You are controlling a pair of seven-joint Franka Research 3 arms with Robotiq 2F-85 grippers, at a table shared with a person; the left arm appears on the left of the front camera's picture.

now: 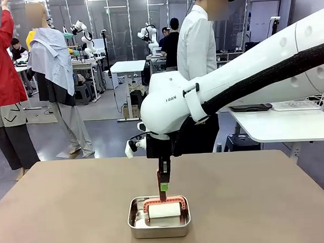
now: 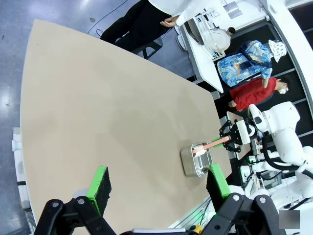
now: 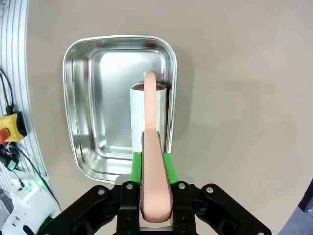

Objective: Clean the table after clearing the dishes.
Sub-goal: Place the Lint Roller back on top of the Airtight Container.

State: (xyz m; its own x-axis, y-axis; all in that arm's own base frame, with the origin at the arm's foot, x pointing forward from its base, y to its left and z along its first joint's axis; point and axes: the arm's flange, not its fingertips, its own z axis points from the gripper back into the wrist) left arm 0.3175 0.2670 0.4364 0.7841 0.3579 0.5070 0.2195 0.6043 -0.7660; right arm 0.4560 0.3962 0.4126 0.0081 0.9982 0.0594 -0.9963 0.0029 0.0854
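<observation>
Table (image 1: 251, 203), one pan (image 1: 159, 225), one roller (image 1: 165, 210)

We are losing the worktop (image 1: 58, 212) past the front view's bottom edge at six o'clock; the roller (image 3: 146, 117) handle is covering part of its white roll inside the steel pan (image 3: 83, 98).

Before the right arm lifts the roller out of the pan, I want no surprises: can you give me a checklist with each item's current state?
1. Right gripper shut on the roller handle: ok.
2. Roller head inside the pan: ok.
3. Left gripper open, holding nothing, away from the pan: ok.
4. Table around the pan free of dishes: ok.
5. Person stands behind the far edge, hands off the table: ok.
6. Roller sheet clean: cannot tell.
</observation>
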